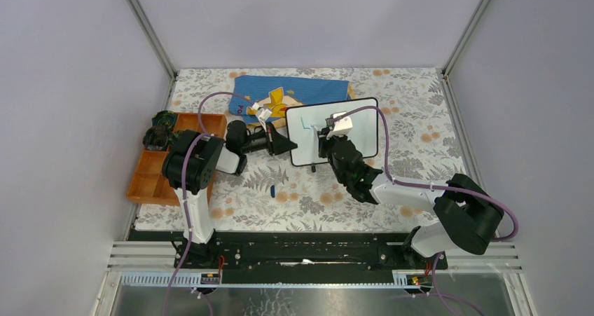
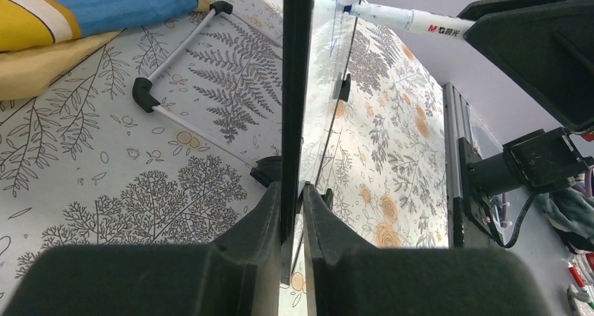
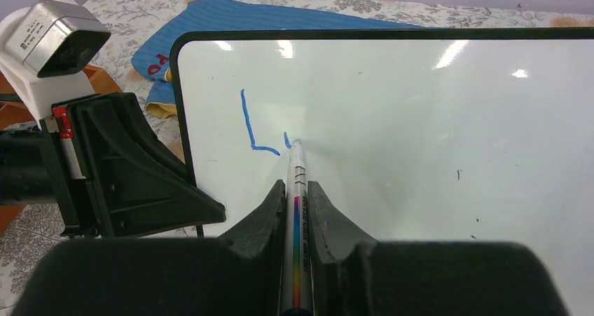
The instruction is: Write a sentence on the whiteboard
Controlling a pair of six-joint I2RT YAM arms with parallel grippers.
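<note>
1. An orange tray is resting at the far left edge of the floral counter, beside the left arm.
2. The left claw is being pressed shut on the left rim of the whiteboard, with one finger on each face.
3. A small dark blue piece is being seen lying on the counter in front of that claw, apart from the board.
4. A blue cloth is being seen spread just behind the whiteboard, toward the far edge.
5. The whiteboard is being held at the counter's middle, between the two claws, with its writing face being turned toward the right arm.
6. The sentence is being shown only as a blue "L" and a short stroke beside it, near the board's upper left.
7. The marker is being clamped between the closed fingers of the right claw, and its tip is being pressed against the board just right of the "L".
</note>
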